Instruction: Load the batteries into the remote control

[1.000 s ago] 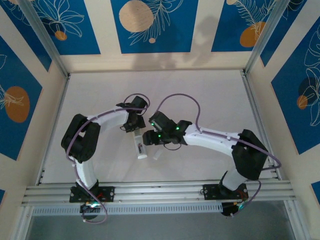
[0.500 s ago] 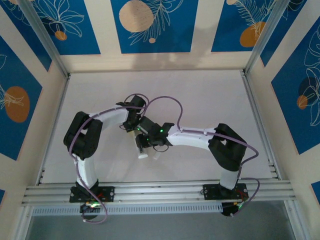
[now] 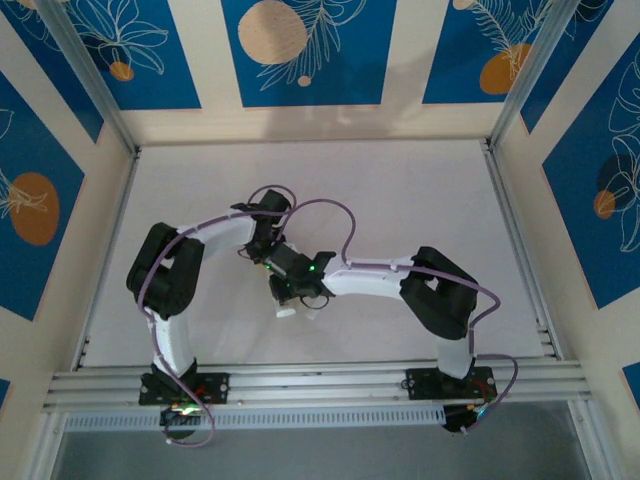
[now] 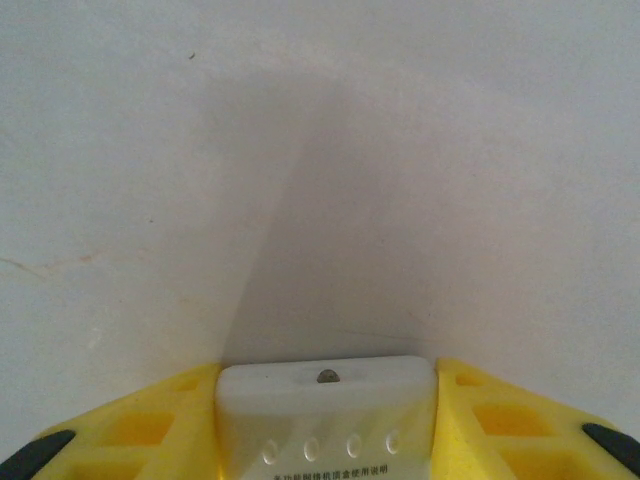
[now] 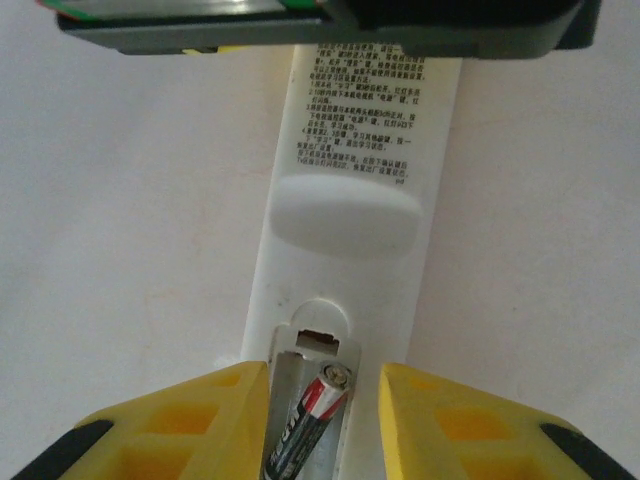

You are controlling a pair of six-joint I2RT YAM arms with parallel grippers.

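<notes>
Remote control (image 5: 345,215) back-up on the tabletop (image 3: 420,200). I have the left end effector (image 4: 327,385) clamped across its bulb end, judged as a brace for loading. Its long axis runs from that clamp to the open battery bay (image 5: 315,335). There the right end effector (image 5: 325,400) straddles a battery (image 5: 312,415), tilted and nearly along the remote, top raised. The right fingers stand partly apart, and I cannot tell whether they pinch the battery.

This looks like a robotics lab test cell, though little beyond it shows. A bare white counter (image 3: 420,200) is boxed in by blue leaf-print panels (image 3: 350,60). The left arm (image 3: 165,285) and right arm (image 3: 435,300) are bolted to aluminium rails (image 3: 320,382).
</notes>
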